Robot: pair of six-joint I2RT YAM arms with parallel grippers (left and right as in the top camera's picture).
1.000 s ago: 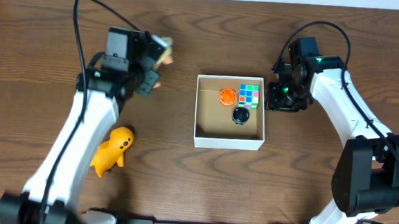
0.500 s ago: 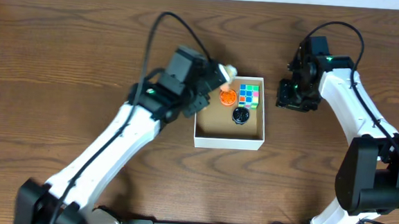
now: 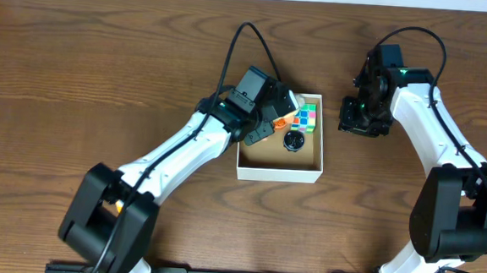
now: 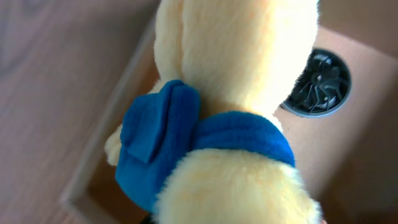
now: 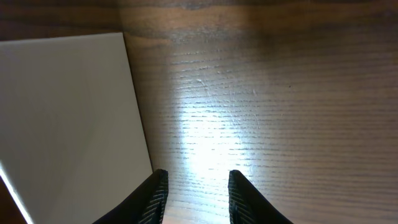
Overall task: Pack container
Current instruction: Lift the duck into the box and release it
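Container [image 3: 279, 173] sits at the middle of the bench [image 3: 79, 59], directly below the left claw [image 3: 277, 115], which grips a yellow plush toy [image 4: 236, 74] with blue scarf over its far left part, while the right claw [image 5: 196, 186] hangs open and empty just outside its right wall.

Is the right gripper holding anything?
No, the right gripper is open, with only bare table showing in its gap, beside the container.
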